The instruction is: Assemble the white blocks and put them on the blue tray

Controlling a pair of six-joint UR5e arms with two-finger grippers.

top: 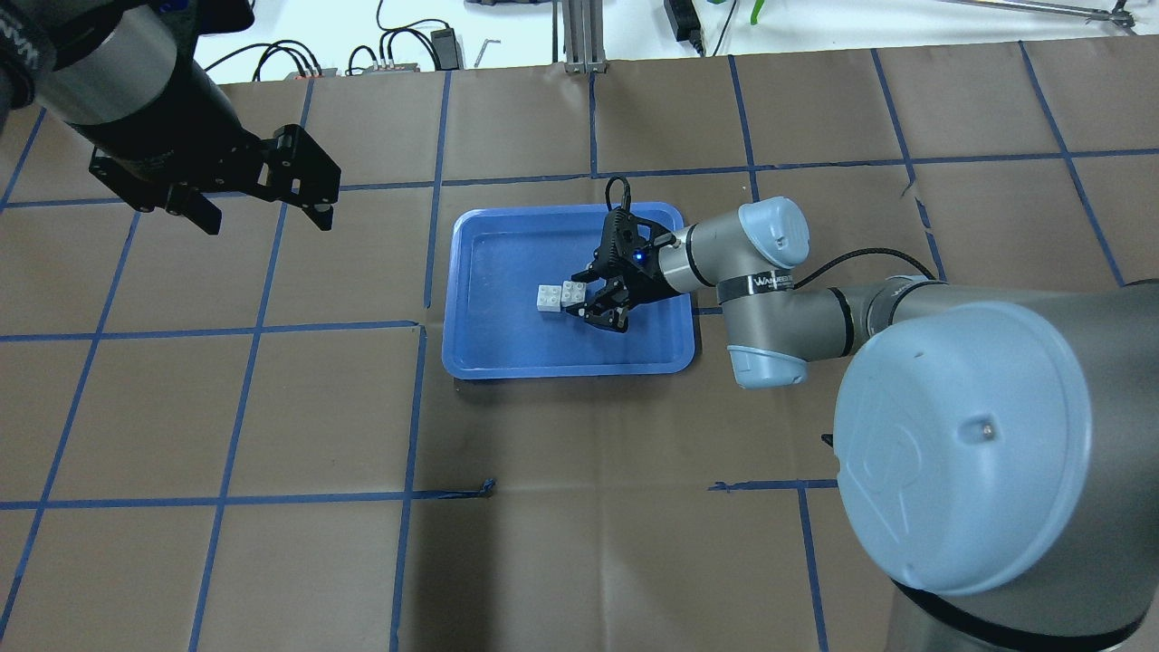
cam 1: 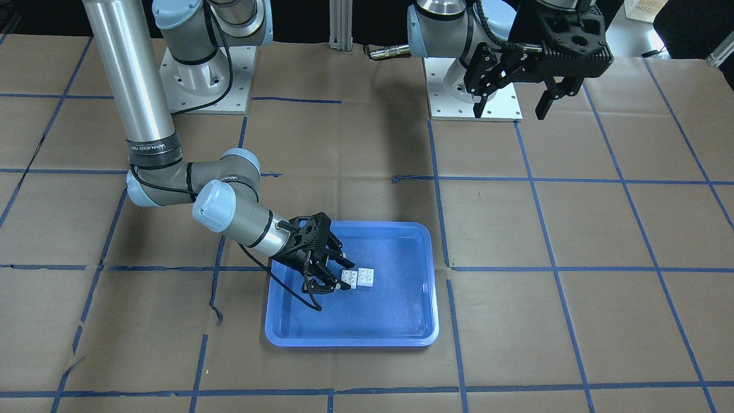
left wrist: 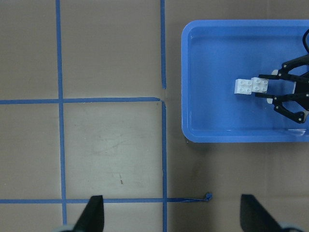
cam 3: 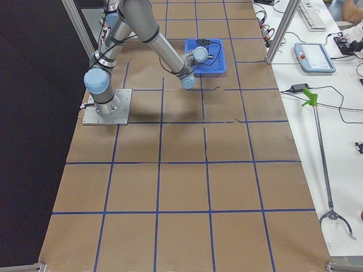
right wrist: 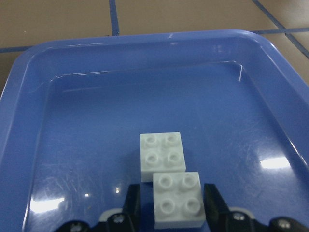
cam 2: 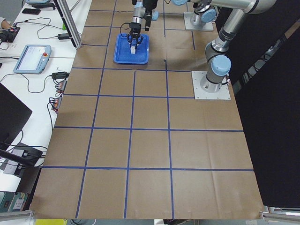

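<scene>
Inside the blue tray, the white blocks lay side by side, apparently touching, each showing all four studs. Placing looked done, but joining them seemingly was not. The right gripper straddled one block, fingers slightly spread, not clearly squeezing. The left gripper hung spread wide, well apart from the tray.

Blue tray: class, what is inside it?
Two white blocks lie inside the blue tray, the right gripper straddling one. They are not joined.
</scene>
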